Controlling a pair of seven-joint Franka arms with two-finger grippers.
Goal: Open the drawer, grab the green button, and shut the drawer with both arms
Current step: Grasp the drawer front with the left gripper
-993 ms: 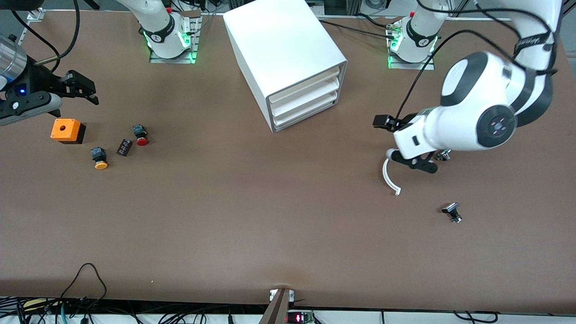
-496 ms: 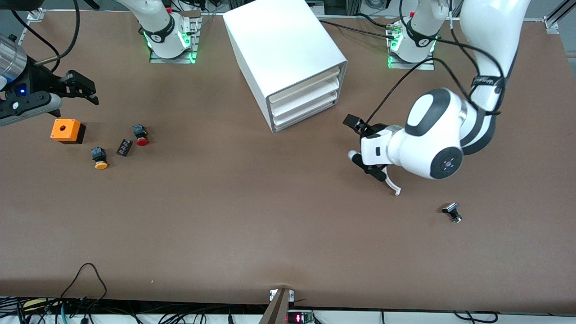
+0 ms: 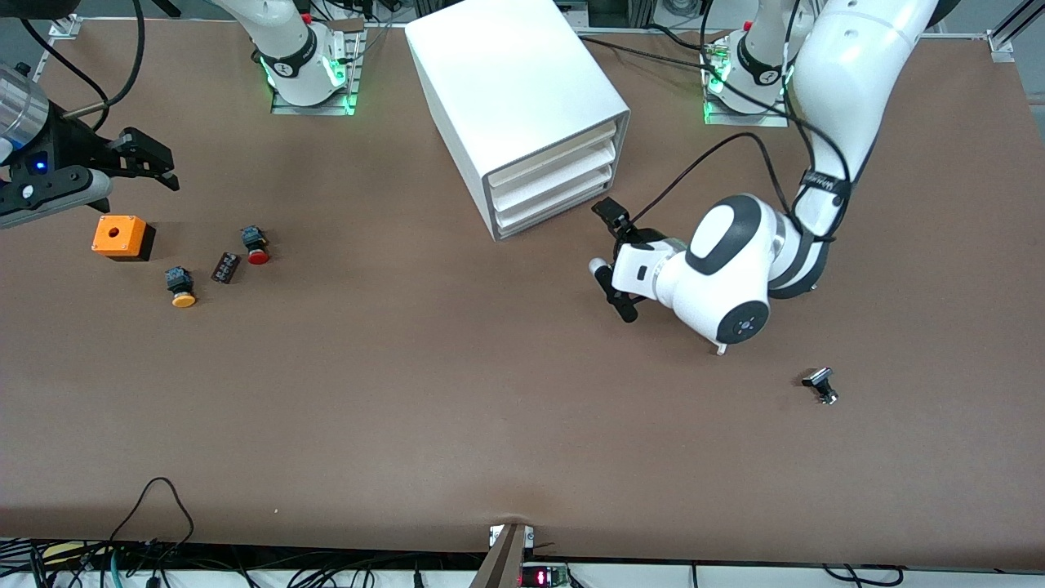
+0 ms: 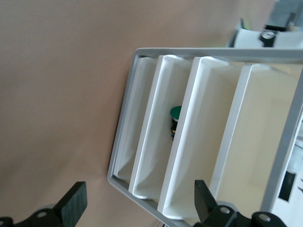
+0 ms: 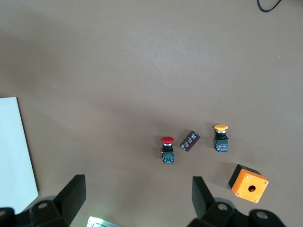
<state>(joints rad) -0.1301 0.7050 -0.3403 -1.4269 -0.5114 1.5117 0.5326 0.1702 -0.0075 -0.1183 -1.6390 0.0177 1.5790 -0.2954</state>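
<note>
The white cabinet point(image 3: 522, 90) stands near the robots' bases, and all three of its drawers are shut. The lowest drawer point(image 3: 551, 214) also shows in the left wrist view point(image 4: 142, 118). The green button point(image 4: 175, 112) shows through the open front of one of the lower trays; I cannot tell which one. My left gripper point(image 3: 612, 257) is open and empty just in front of the cabinet's front frame, not touching it point(image 4: 137, 208). My right gripper point(image 3: 159, 163) waits open and empty over the right arm's end of the table point(image 5: 137, 198).
An orange box point(image 3: 122, 237), a yellow-capped button point(image 3: 181, 287), a small black block point(image 3: 225, 267) and a red-capped button point(image 3: 256, 245) lie at the right arm's end. A small black part point(image 3: 820, 385) lies at the left arm's end. The tip of a white curved piece point(image 3: 720, 349) shows under the left arm.
My left arm has swung from over the white curved piece toward the cabinet's front, with its gripper open. The right arm has not moved.
</note>
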